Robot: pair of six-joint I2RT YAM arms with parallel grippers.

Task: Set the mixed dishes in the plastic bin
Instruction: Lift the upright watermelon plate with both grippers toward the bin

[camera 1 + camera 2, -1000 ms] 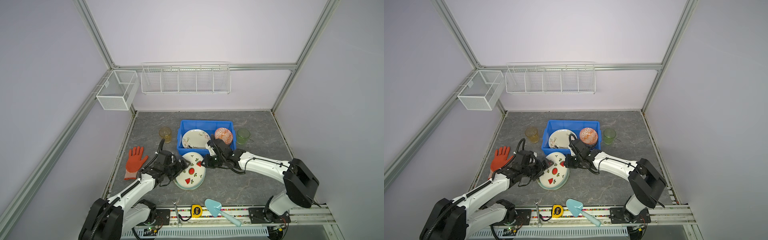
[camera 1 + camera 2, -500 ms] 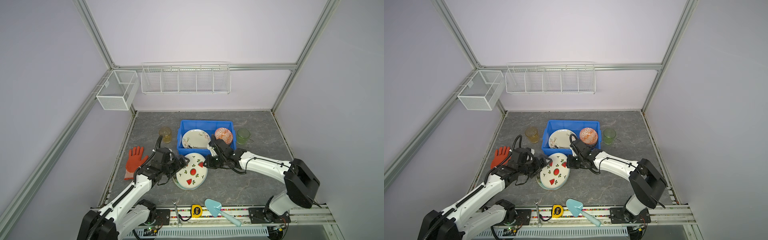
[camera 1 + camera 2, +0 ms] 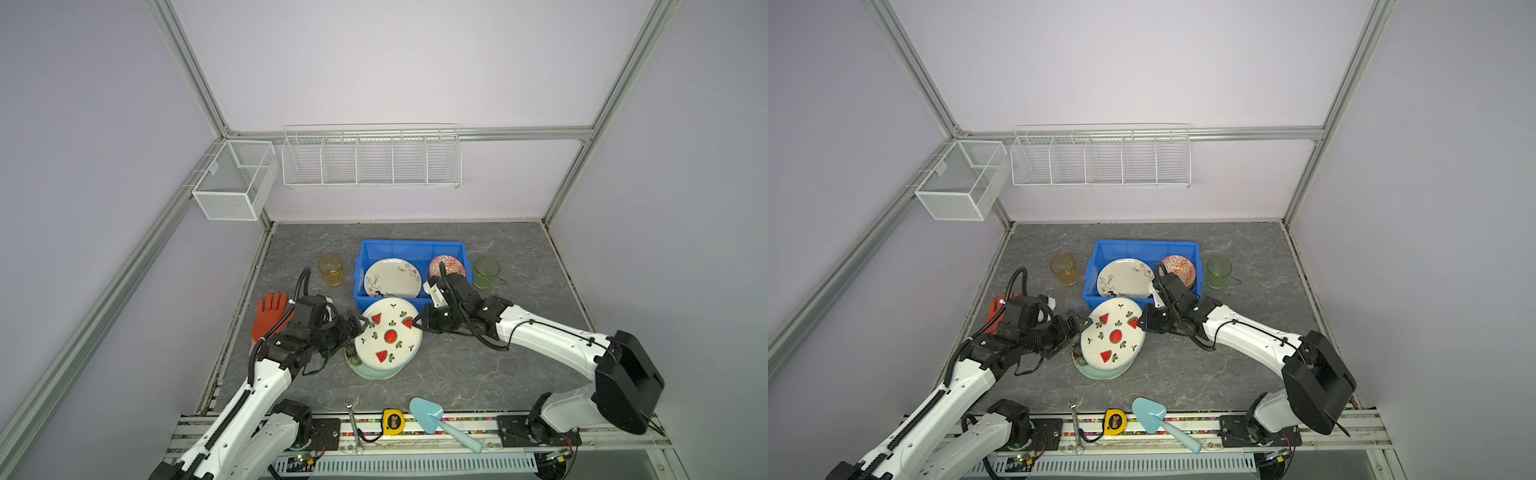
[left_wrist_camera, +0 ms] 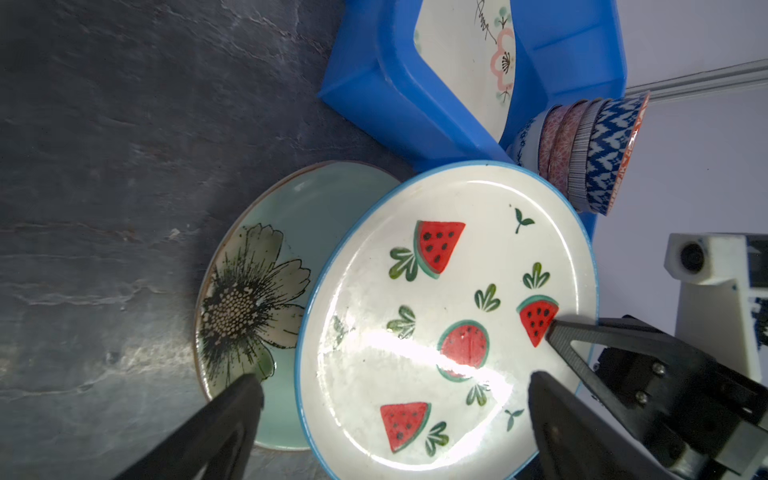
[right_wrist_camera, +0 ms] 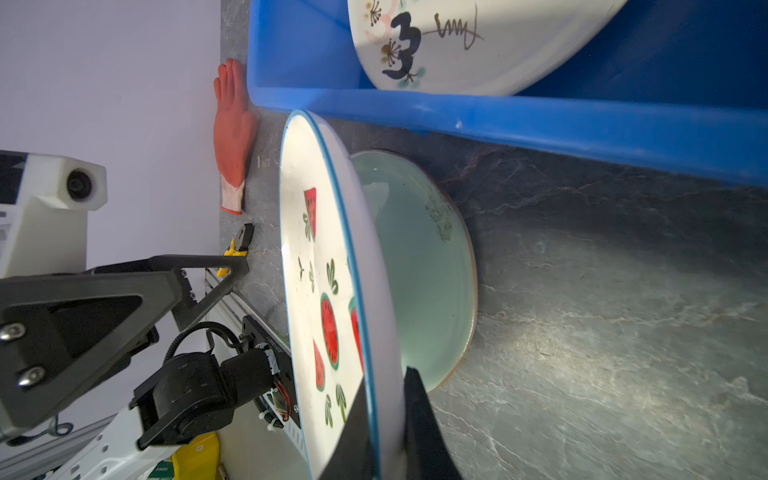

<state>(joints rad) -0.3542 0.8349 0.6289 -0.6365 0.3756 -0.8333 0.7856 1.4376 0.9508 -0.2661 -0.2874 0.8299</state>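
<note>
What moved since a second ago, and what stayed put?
The right gripper, jaws shut on the watermelon plate's rim, tipped it up off the green plate, toward the blue bin. The left gripper, jaws open, drew back a little to the left, away from it. The cream plate and bowl in the bin, the amber cup, green cup, glove and trowel stayed put.

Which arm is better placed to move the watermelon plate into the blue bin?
Right. The right pincer is shut on the rim of the watermelon plate, holding it tilted above the green plate, just in front of the blue bin. The left pincer is wide open, gripping nothing.
</note>
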